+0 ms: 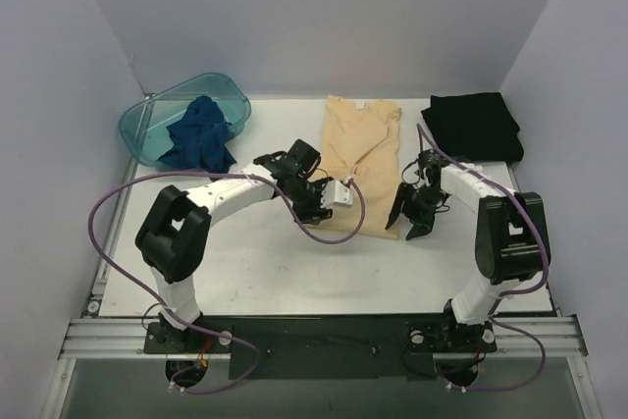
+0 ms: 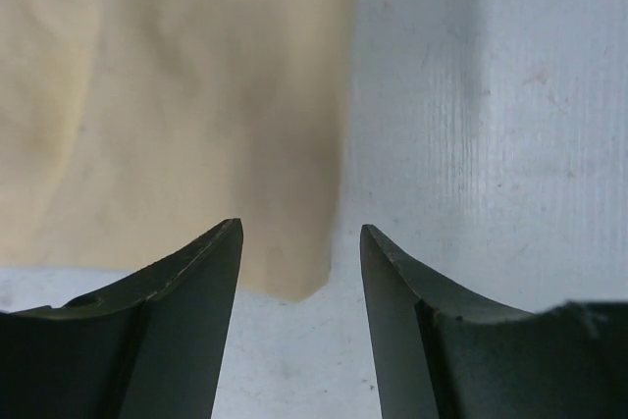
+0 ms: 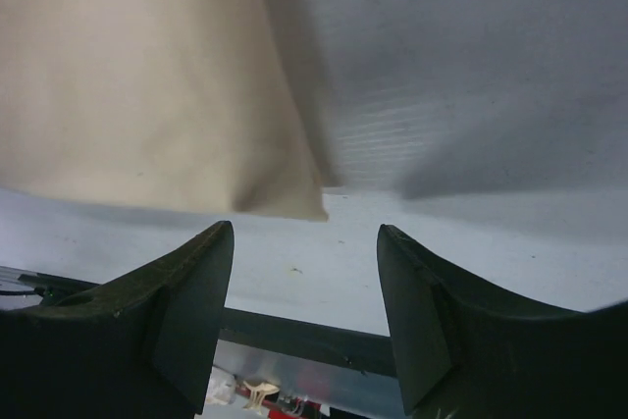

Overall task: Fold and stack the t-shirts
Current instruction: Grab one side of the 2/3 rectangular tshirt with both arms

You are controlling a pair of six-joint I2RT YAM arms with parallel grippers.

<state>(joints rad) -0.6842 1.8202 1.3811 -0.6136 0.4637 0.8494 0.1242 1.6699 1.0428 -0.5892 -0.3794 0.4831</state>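
Observation:
A pale yellow-tan t-shirt (image 1: 363,149) lies as a long strip in the middle of the table, neck toward the back. My left gripper (image 1: 319,209) hovers at its near left corner, jaws open and empty. In the left wrist view the tan shirt (image 2: 177,115) ends in a corner just beyond the gripper (image 2: 299,228). My right gripper (image 1: 410,221) stands open beside the near right corner. In the right wrist view the shirt (image 3: 147,76) lies just ahead of the empty gripper (image 3: 304,228). A folded black t-shirt (image 1: 473,125) sits at the back right. A dark blue t-shirt (image 1: 201,136) is crumpled in the basin.
The teal translucent basin (image 1: 147,113) stands at the back left. Grey walls close in the white table (image 1: 265,267) on three sides. A black rail runs along the near edge, and purple cables loop from both arms.

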